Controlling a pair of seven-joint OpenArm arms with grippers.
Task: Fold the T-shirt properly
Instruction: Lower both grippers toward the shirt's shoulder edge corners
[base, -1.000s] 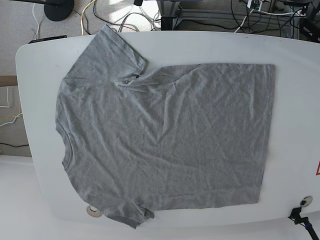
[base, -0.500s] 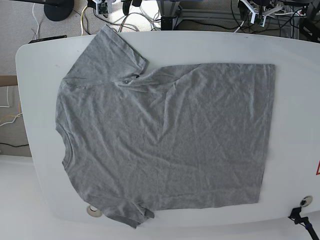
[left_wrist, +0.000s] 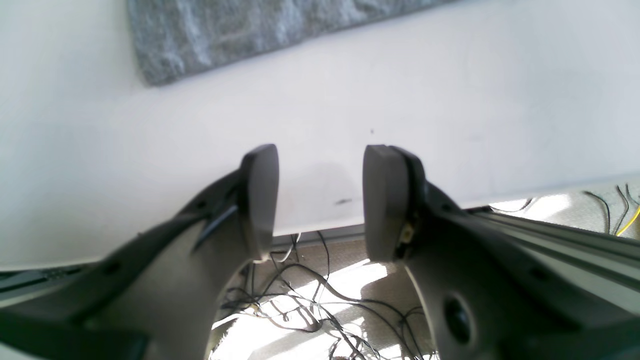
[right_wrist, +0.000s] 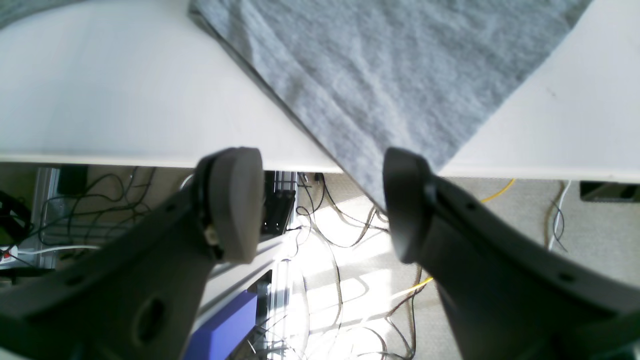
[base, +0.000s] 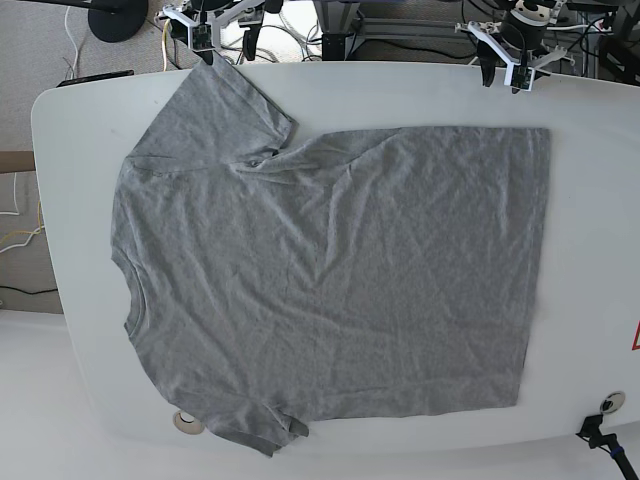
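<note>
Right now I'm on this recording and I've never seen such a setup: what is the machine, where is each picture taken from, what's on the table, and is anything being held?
It is a robot with two arms, each ending in a two-fingered pincer. One picture looks straight down on a white table where a grey T-shirt lies spread flat, plain side up. The other two come from cameras on the wrists, looking out past the fingers. The left pincer hangs over the table's far edge, near the shirt's bottom corner. The right pincer hangs by the sleeve that droops over that edge. Both are open and hold nothing; no fold has been made yet.
</note>
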